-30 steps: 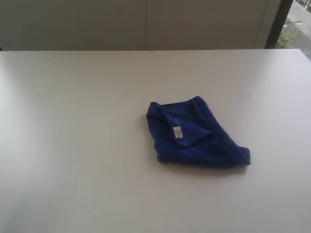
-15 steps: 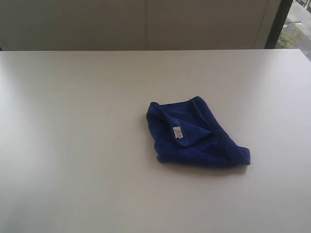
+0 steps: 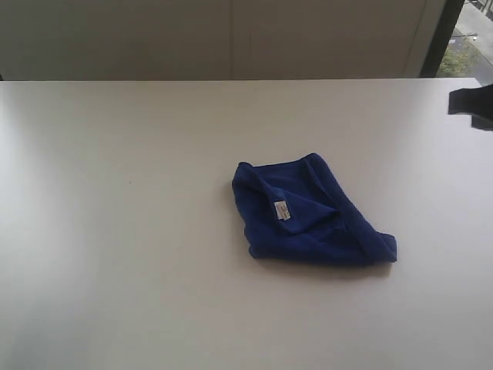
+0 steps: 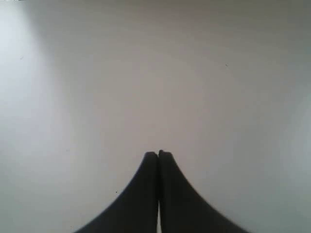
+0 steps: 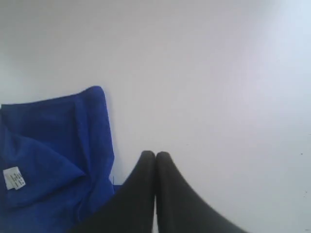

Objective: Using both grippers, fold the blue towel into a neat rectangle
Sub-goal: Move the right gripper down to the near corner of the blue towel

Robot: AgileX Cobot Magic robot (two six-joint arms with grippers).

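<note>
Table, near side: bare white table (image 3: 115, 301) between me and the work.
Blue towel (image 3: 308, 212): right of centre on the table, bunched in overlapping layers; neither gripper touches it.
Risk, towel: I judge a pinch into the heap could take several layers, so it would lift as a wad.
White label (image 3: 282, 210): face up on an upper fold.
Right gripper (image 5: 155, 154): fingers pressed together, holding nothing, high above the table, well to the right of the towel.
Risk, right: closed tips would only shove the cloth.
Left gripper (image 4: 158, 153): fingers together, empty; its wrist view shows only table.
Risk, left: uneven grips could skew the fold.
Far right edge: dark arm part (image 3: 471, 102), probably my right arm.
</note>
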